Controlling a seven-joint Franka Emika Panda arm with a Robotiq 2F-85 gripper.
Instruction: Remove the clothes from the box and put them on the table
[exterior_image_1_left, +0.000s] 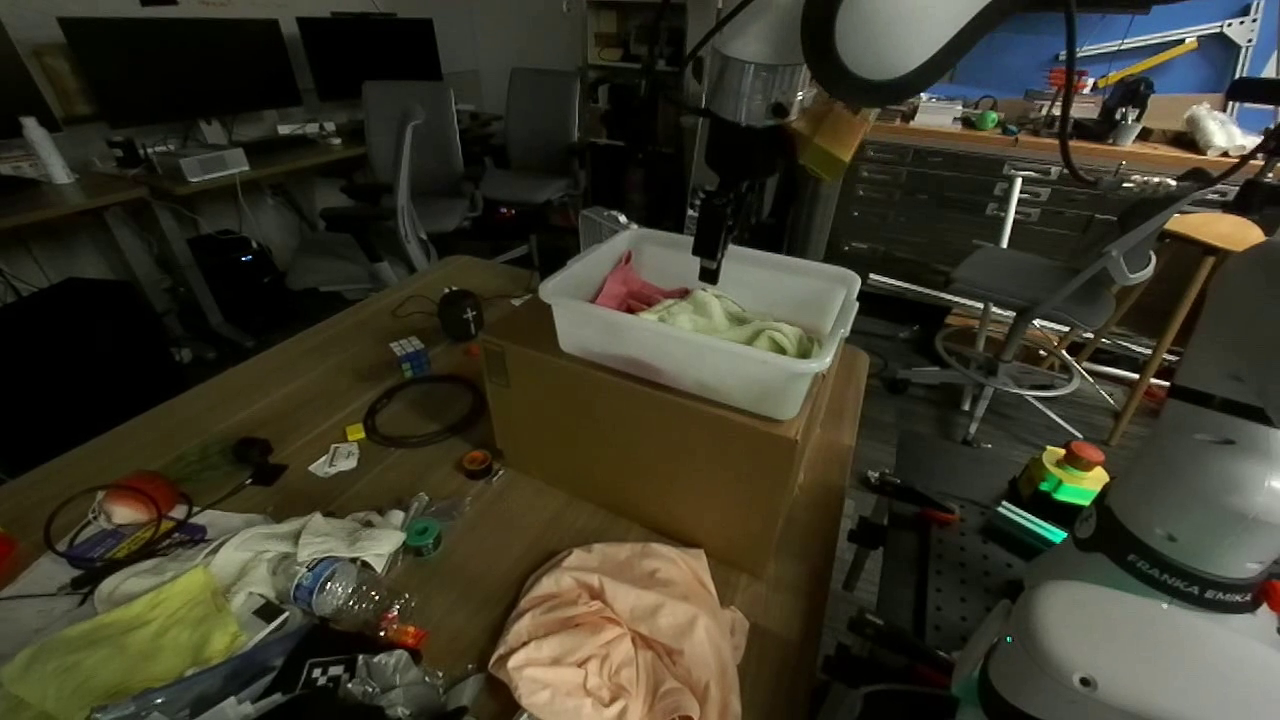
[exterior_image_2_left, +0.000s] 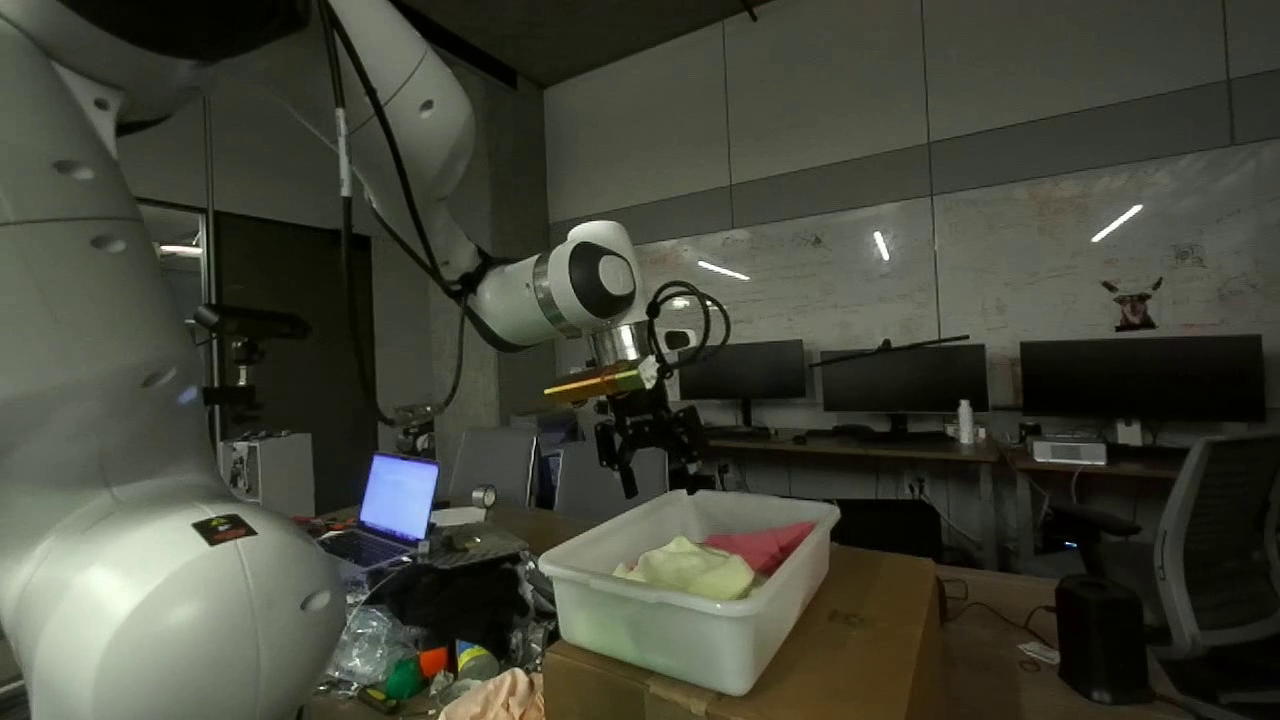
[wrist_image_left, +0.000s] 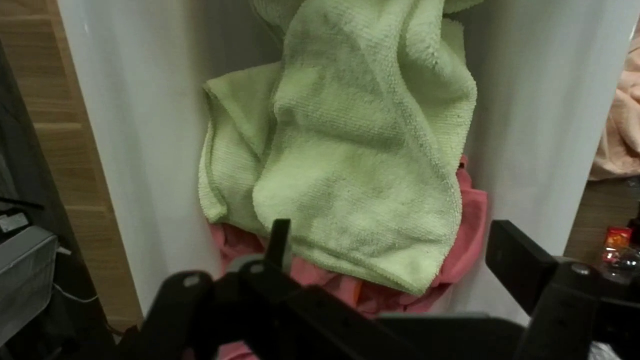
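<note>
The white box (exterior_image_1_left: 690, 372) holds a pale yellow-green garment (wrist_image_left: 360, 125) and a pink-red one (wrist_image_left: 472, 210), which lies partly under it. Both also show in the exterior views. A peach-orange garment (exterior_image_1_left: 620, 630) lies crumpled on the brown table (exterior_image_1_left: 515, 520). My gripper (exterior_image_2_left: 660, 488) hangs over the box, pointing down. In the wrist view the gripper (wrist_image_left: 391, 225) is open, its fingers far apart on either side of the green cloth's near end, with nothing held between them. The lower part of the pink-red cloth is hidden by the gripper.
A cardboard block (exterior_image_1_left: 640, 450) on the table bears the box. At its side lie a coiled black cable (exterior_image_1_left: 425, 440), a puzzle cube (exterior_image_1_left: 408, 355) and a black speaker (exterior_image_1_left: 460, 315). Clutter with a plastic bottle (exterior_image_1_left: 330, 590) and yellow cloth (exterior_image_1_left: 130, 640) covers the near corner. A laptop (exterior_image_2_left: 400, 500) stands open.
</note>
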